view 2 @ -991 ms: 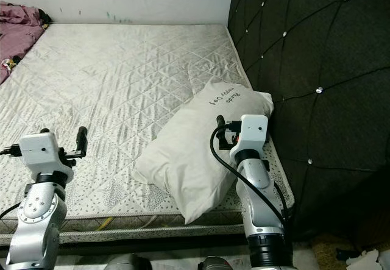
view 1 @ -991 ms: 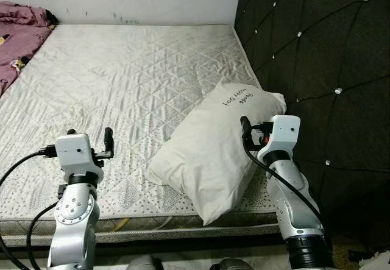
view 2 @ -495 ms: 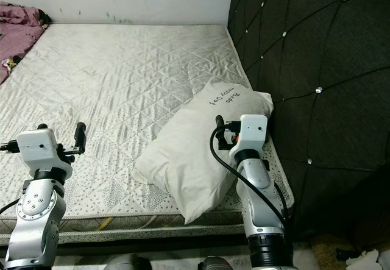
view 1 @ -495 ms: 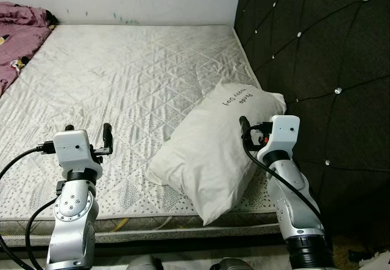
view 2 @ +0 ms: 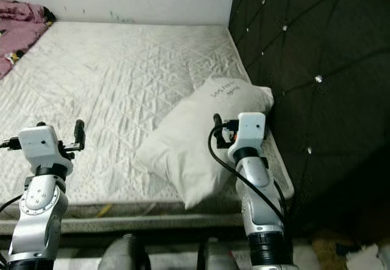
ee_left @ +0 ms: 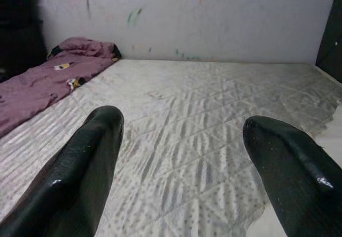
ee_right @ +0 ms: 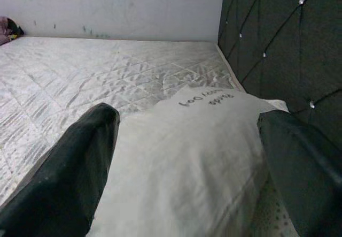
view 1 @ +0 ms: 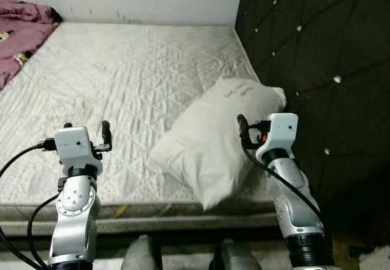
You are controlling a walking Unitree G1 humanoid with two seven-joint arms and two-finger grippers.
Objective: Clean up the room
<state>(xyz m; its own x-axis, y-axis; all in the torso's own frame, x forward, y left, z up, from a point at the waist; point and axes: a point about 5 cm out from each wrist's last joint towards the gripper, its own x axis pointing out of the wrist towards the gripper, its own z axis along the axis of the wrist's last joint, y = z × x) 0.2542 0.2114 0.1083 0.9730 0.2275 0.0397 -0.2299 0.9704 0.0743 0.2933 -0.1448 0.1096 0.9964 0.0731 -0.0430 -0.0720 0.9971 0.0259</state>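
Two items are left untidy, judging by the bed [view 1: 122, 75]: purple bedding [view 1: 21, 23] bunched at far left, left hand [view 1: 85, 137] spread and empty, pillow [view 1: 213, 142] askew beside the headboard [view 1: 317, 50], right hand [ee_right: 176, 157] spread over it.

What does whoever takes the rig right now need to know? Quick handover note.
Left end effector: open, holding nothing, raised over the near edge of the mattress.
Right end effector: open, holding nothing, fingers raised above the white pillow, not closed on it.
Pillow lies askew on the mattress beside the dark tufted headboard. Pink blanket is bunched at the far left corner.
Done: nothing visibly tidied.
Left: grasp and straighten the pillow, probably deal with the blanket.
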